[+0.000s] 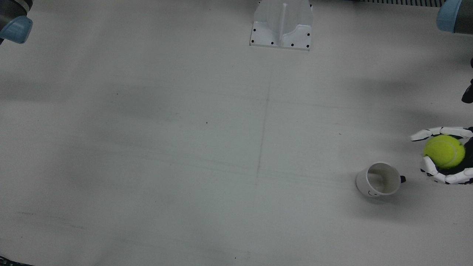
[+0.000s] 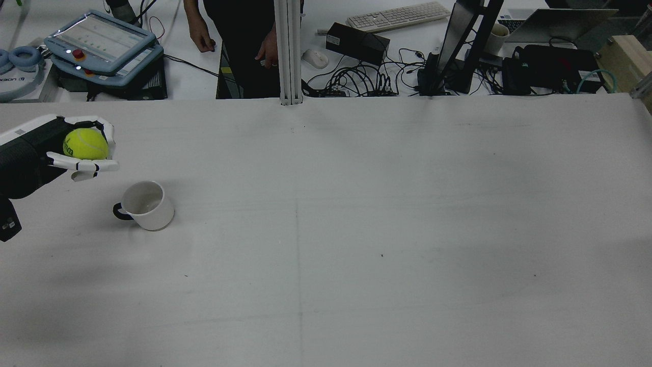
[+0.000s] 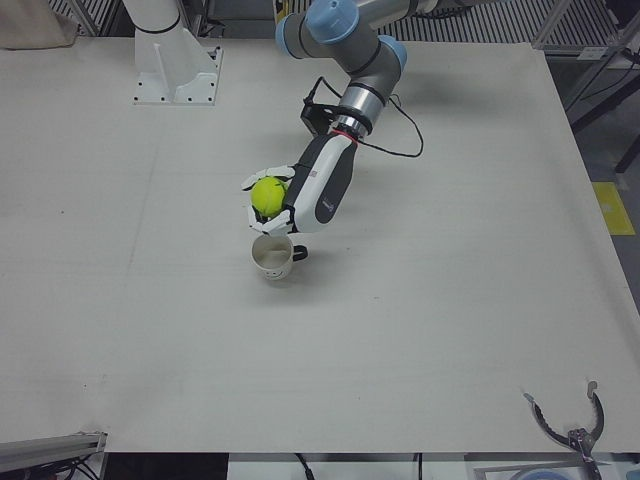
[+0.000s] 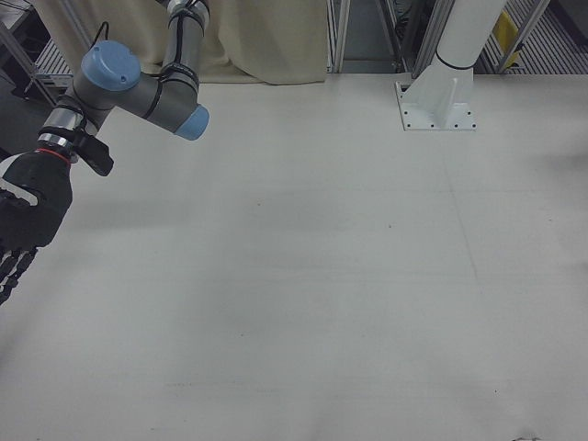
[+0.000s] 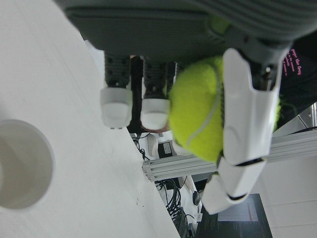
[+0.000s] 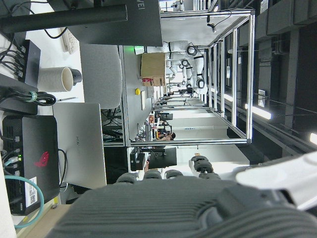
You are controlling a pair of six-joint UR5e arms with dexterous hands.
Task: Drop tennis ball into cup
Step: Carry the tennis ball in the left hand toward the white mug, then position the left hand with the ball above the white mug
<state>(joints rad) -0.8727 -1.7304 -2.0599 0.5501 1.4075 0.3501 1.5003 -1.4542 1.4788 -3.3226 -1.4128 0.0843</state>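
A yellow-green tennis ball sits in my left hand, whose white fingers are curled around it. It is held above the table, off to one side of the cup and not over its mouth. The white cup with a black handle stands upright and empty on the table. The rear view shows the ball, left hand and cup at the far left. The left hand view shows the ball and the cup rim. My right hand hangs at the right-front view's left edge, fingers spread, empty.
A white arm pedestal is bolted at the table's robot-side edge. Beyond the opposite edge are a teach pendant, cables, a keyboard and a standing person. A metal tool lies near one front corner.
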